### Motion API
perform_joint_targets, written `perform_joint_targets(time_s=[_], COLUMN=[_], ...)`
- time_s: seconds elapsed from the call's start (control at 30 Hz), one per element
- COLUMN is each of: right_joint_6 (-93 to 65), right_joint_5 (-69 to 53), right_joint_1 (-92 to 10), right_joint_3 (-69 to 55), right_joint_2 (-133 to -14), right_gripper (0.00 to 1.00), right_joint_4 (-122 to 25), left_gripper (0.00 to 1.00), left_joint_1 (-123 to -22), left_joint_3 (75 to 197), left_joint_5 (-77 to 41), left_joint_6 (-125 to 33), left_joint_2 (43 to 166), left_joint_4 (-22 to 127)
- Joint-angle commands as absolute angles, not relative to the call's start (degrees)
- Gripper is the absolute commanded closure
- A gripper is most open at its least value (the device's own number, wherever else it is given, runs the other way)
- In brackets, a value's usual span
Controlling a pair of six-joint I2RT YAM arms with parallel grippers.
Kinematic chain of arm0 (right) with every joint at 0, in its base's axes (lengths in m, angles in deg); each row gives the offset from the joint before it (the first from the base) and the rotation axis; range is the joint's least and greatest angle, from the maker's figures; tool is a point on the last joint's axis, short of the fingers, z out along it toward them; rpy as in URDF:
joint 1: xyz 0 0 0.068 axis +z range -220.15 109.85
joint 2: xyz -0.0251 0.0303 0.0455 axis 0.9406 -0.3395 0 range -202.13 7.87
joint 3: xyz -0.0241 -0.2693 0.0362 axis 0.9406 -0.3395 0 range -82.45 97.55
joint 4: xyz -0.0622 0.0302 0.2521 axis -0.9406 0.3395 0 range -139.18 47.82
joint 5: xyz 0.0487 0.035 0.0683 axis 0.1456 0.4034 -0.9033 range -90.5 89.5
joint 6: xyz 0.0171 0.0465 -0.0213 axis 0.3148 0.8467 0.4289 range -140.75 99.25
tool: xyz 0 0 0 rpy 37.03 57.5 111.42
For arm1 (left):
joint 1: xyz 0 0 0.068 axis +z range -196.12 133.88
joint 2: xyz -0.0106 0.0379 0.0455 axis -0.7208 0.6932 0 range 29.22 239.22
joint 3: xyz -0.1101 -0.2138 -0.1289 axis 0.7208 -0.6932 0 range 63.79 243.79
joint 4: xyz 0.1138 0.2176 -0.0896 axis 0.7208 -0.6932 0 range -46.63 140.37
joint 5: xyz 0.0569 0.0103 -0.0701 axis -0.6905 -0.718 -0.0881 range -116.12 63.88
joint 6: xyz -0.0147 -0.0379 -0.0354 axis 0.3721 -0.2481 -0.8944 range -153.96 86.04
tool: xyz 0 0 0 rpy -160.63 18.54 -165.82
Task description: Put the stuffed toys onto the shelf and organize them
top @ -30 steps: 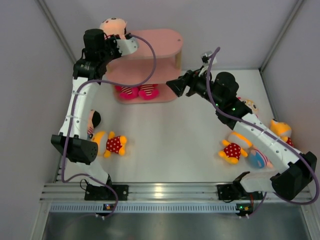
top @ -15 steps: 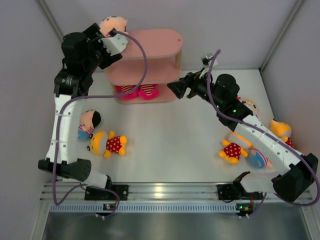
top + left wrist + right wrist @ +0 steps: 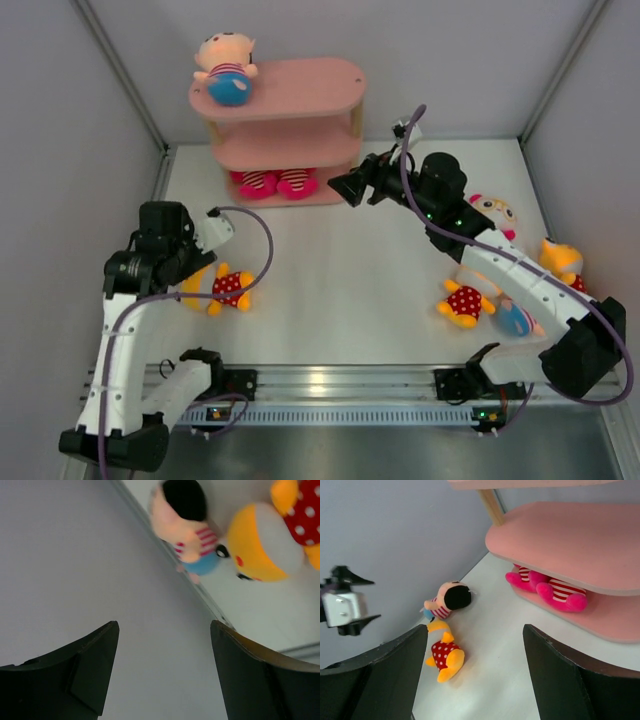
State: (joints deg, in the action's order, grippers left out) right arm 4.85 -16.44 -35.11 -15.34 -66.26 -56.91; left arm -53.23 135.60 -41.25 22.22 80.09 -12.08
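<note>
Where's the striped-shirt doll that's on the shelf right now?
In the top external view, the striped-shirt doll lies at the left end of the shelf's top board, above the two red-striped toys on the bottom tier.

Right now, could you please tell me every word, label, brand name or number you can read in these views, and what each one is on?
No text: nothing readable shows in any view.
The yellow toy bears only white dots on red, and the toy on the top board only stripes.
The shelf is plain pink, with no label in sight.
</note>
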Motion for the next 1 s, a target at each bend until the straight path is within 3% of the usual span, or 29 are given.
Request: perform_joint_targets(time_s=[0.0, 0.33, 0.57, 0.7, 0.97], right_joint_6=[6.75, 5.17, 6.67, 7.2, 6.23], right_joint_5=[-19.48, -18.52, -19.74, -19.92, -19.13], right_joint_1=[-35.61, -35.61, -35.61, -35.52, -35.44], right_joint_3=[-16.27, -17.94, -16.19, -15.57, -14.16], right_joint_2=[-66.4, -64.2, -66.92, -67.98, -68.59], right_gripper=[0.22, 0.22, 0.22, 0.22, 0.22], right_joint_4=[-61.49, -59.38, -59.64, -59.38, -58.24], left_gripper=[0.22, 0.37, 0.36, 0.34, 0.36], left_joint_1=[-47.11, -6.61, -0.68, -0.77, -0.94], left_joint_3=[132.35, 133.14, 125.15, 122.41, 125.75], left_joint_5=[-37.85, -13.57, 1.38, 8.24, 10.18], left_joint_6=[25.62, 46.16, 63.5, 60.1, 61.23], left_joint_2=[82.56, 101.97, 103.05, 104.44, 114.65], left_joint_4=[-18.09, -13.79, -6.09, 4.81, 5.46])
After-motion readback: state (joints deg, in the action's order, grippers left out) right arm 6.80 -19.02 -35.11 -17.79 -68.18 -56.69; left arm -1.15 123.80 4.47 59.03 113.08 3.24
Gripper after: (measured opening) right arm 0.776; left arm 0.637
